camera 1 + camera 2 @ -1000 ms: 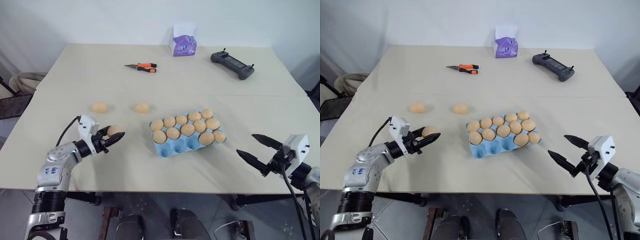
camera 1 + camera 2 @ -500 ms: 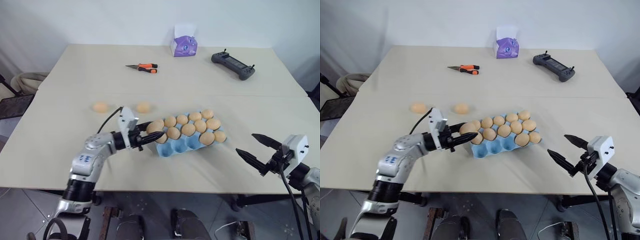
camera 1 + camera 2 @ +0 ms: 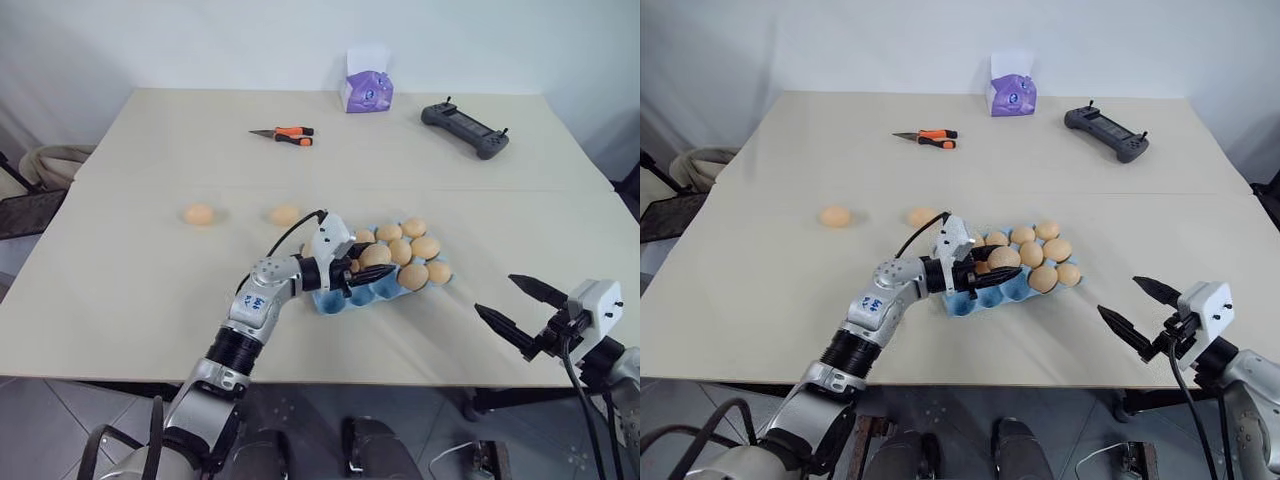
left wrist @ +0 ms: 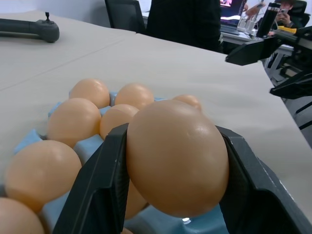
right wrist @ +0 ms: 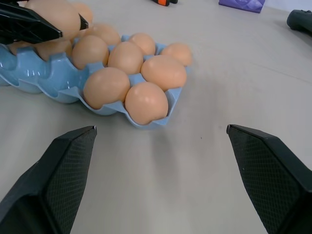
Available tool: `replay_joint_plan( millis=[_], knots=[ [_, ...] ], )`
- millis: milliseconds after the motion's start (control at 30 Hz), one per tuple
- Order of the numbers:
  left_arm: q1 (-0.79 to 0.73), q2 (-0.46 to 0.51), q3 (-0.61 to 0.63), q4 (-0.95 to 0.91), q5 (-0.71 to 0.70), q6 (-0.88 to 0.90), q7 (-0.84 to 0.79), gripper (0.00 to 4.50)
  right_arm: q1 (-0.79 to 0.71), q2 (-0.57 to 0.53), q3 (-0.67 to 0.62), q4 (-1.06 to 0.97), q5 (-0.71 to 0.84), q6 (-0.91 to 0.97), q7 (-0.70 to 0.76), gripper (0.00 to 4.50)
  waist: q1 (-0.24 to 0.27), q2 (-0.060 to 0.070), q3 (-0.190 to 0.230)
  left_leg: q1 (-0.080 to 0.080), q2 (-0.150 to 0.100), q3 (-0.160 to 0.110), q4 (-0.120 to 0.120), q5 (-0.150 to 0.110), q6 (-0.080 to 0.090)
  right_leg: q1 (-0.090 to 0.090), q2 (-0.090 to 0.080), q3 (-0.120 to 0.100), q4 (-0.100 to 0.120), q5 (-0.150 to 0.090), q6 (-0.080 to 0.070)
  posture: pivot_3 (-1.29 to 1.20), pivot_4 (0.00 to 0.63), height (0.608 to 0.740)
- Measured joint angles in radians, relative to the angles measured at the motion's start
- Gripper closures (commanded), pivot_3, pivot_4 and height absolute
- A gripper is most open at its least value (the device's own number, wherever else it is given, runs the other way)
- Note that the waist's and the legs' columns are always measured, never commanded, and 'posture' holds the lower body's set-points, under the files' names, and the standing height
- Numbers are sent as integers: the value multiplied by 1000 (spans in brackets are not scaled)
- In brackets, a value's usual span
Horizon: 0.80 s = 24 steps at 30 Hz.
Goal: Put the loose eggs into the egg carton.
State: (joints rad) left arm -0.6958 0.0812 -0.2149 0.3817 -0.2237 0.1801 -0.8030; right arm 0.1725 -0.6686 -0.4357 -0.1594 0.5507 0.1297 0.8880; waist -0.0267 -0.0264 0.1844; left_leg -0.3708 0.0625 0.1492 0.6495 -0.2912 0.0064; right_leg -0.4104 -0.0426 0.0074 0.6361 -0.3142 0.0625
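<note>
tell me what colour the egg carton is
Light blue; the egg carton shows best in the right wrist view.

Setting: office-type lab room. Evidence: plain white wall (image 3: 200, 40); large beige worktop (image 3: 150, 290); office chair (image 4: 124, 14); handheld controller (image 3: 465, 128); pliers (image 3: 283, 134).

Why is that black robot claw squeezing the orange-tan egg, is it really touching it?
Touching. The left wrist view shows the left gripper with both black fingers pressed against the egg.
</note>
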Motion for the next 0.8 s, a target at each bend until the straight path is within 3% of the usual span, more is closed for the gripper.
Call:
replay_joint_plan(
  millis=[267, 500, 600, 767, 800],
  knots=[
    [31, 17, -48, -80, -2, 44, -96, 2224, 11, 4, -3, -17, 0, 0, -12, 0, -1, 0, 0, 0, 1, 0, -1, 0, -1, 0, 1, 0, 0, 0, 0, 0, 150, 740],
    [39, 37, -49, -101, 0, 72, -88, 2224, 12, 7, -3, -23, 0, 0, -20, 0, 0, 0, 0, 0, 0, 0, 0, 0, 0, 0, 0, 0, 0, 0, 0, 0, 150, 740],
    [39, 31, -50, -101, 6, 77, -66, 1585, 6, 7, -3, -23, 0, 0, -21, 0, 0, 0, 0, 0, 0, 0, -1, 0, 0, 0, 0, 0, 0, 0, 0, 0, 150, 740],
    [39, 10, -49, -102, 11, 71, -43, 77, 4, 7, -3, -23, 0, 0, -21, 0, 0, 0, 0, 0, 0, 0, 0, 0, 0, 0, 0, 0, 0, 0, 0, 0, 150, 740],
    [39, 9, -49, -104, 11, 70, -42, 21, 5, 7, -3, -24, 0, 0, -21, 0, 0, 0, 0, 0, 0, 0, 0, 0, 0, 0, 0, 0, 0, 0, 0, 0, 150, 740]
  ],
)
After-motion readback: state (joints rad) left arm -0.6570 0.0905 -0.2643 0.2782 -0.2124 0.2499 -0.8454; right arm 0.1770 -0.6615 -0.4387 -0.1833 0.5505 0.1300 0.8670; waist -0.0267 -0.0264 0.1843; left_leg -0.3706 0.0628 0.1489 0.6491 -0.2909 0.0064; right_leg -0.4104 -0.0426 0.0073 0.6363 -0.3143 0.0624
